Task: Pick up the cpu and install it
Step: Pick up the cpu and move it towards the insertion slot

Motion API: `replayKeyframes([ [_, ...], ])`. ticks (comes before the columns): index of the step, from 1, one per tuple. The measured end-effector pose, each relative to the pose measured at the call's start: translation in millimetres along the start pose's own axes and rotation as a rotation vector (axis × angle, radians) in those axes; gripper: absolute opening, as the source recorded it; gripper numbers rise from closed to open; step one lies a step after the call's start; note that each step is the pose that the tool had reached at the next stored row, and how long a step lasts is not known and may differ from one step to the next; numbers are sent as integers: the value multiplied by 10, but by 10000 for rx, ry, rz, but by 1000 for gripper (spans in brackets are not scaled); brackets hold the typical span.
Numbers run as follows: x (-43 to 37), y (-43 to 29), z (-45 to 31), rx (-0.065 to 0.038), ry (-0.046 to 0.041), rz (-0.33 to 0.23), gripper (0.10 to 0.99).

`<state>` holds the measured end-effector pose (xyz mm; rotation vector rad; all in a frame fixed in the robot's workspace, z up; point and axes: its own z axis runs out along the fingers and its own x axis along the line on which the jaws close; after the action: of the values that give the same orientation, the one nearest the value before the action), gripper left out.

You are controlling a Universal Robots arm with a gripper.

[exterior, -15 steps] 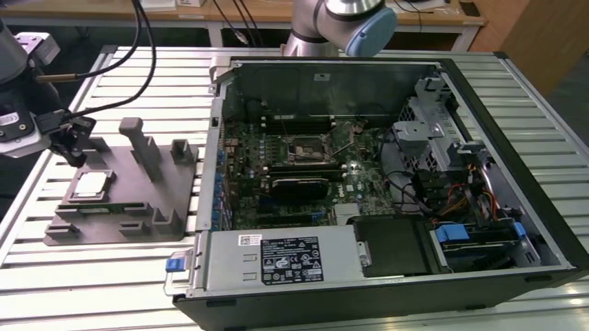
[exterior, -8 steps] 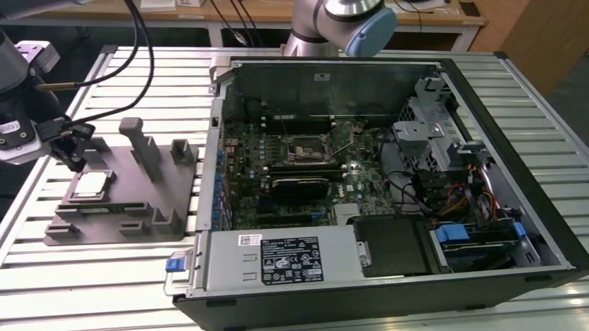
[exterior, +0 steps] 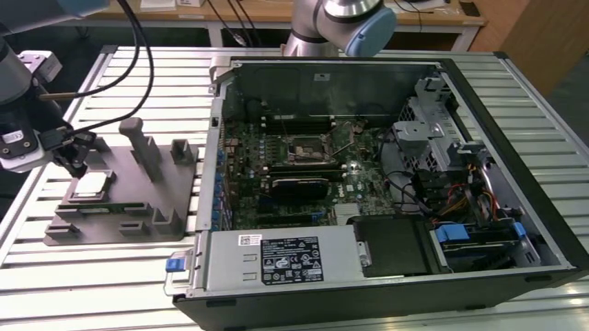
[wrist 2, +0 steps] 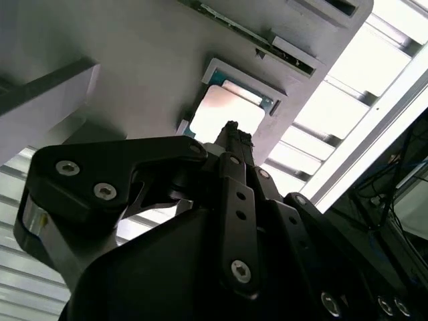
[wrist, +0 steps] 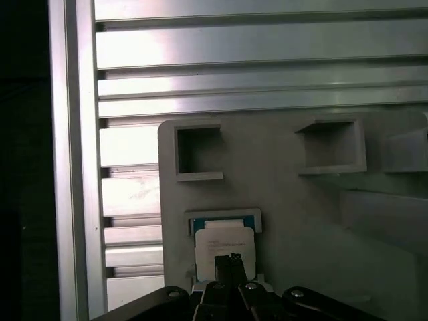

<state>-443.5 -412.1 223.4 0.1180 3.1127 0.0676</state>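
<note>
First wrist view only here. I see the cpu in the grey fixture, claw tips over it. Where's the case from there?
Observer: In the exterior view the open computer case lies flat on the slatted table, on the exterior view's right of the fixture, with its board facing up.
Operator: How high is the claw over the cpu?
Observer: From the side, in the exterior view, the claw hangs low and close over the cpu, which lies flat in its pocket. I cannot tell whether they touch.
</note>
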Motion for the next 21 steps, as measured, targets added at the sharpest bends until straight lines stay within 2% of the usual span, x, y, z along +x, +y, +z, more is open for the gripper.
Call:
replayKeyframes([
  [13, 13, -15, 233, 0, 2, 0, 106],
  [21, 13, -16, 244, 0, 2, 0, 106],
])
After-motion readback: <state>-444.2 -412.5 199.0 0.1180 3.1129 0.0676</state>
